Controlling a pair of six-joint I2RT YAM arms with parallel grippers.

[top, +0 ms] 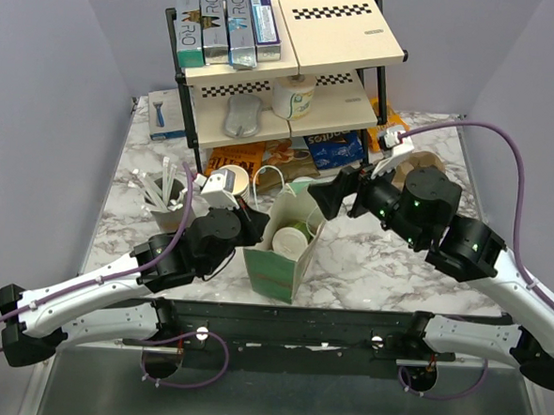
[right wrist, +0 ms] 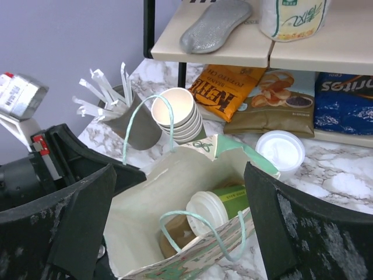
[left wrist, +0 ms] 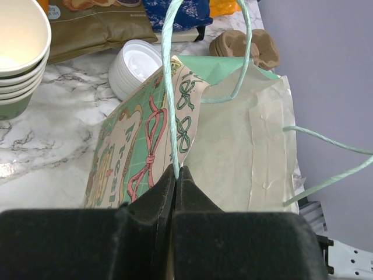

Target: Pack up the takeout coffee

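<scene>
1. Pinches the thin pale green string handle (left wrist: 170,87) of the green and cream paper bag (left wrist: 233,146) with the black left gripper (left wrist: 176,181), shut tight.
2. Holds the black right gripper (right wrist: 179,192) wide open above the bag, empty.
3. Inside the bag, tipped over: small cream paper coffee cup (right wrist: 218,201) with green print and round white plastic lid.

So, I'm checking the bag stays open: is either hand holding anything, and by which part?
The left hand pinches the paper bag by its teal cord handle, close to the rim. The right hand is open and holds nothing.
</scene>
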